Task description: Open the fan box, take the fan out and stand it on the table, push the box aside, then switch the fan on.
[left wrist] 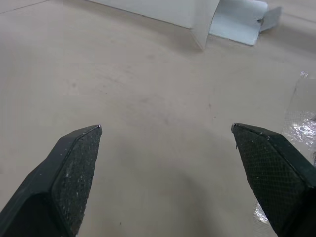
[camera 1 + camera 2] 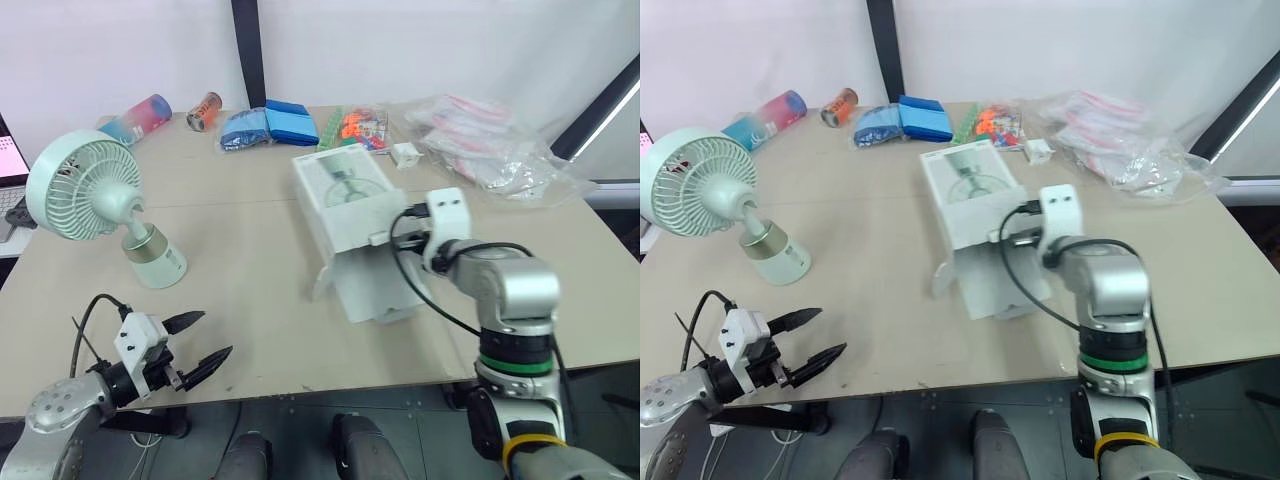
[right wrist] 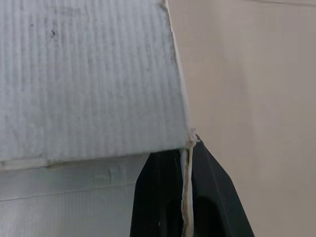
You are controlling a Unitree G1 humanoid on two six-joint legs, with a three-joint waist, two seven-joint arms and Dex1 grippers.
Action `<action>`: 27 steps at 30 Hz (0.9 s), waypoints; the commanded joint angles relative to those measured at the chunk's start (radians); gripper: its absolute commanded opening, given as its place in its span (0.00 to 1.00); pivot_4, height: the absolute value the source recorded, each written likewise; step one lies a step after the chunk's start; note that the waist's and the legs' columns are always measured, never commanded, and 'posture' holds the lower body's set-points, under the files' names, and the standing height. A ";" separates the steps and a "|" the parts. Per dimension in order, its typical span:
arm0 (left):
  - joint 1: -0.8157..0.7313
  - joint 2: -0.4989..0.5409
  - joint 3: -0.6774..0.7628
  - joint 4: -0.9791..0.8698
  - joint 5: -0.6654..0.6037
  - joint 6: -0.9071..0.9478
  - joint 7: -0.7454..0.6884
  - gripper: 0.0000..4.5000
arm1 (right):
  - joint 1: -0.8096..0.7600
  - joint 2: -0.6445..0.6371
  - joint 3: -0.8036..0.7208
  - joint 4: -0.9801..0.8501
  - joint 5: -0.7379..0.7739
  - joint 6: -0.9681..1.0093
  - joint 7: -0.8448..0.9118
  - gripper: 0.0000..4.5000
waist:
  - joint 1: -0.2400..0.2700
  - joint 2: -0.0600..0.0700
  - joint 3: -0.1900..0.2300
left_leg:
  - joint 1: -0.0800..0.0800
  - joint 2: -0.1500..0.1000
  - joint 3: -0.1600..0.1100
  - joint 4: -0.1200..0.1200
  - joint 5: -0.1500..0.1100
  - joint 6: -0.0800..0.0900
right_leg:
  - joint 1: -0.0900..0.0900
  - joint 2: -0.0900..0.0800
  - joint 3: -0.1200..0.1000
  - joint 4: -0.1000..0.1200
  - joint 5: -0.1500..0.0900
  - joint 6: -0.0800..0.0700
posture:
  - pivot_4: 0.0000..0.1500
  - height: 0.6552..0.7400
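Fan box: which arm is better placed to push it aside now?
Right. The right gripper is shut on a cardboard edge of the fan box. The left gripper hangs open over the front of the table, apart from the box, nearer the standing fan.

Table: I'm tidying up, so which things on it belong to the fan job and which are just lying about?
Job: fan, fan box.
Lying about: pink-blue bottle, can, blue packs, orange packets, white plug, clear plastic bags.
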 commanded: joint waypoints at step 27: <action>-0.076 0.019 -0.037 0.063 0.019 -0.032 -0.030 1.00 | 0.260 -0.639 0.027 -0.147 0.098 -0.346 0.462 0.98 | 0.006 0.002 0.000 | -0.001 -0.001 0.000 0.000 -0.001 0.002 | 0.002 0.000 0.002 -0.003 -0.003 0.004 | 1.00 1.00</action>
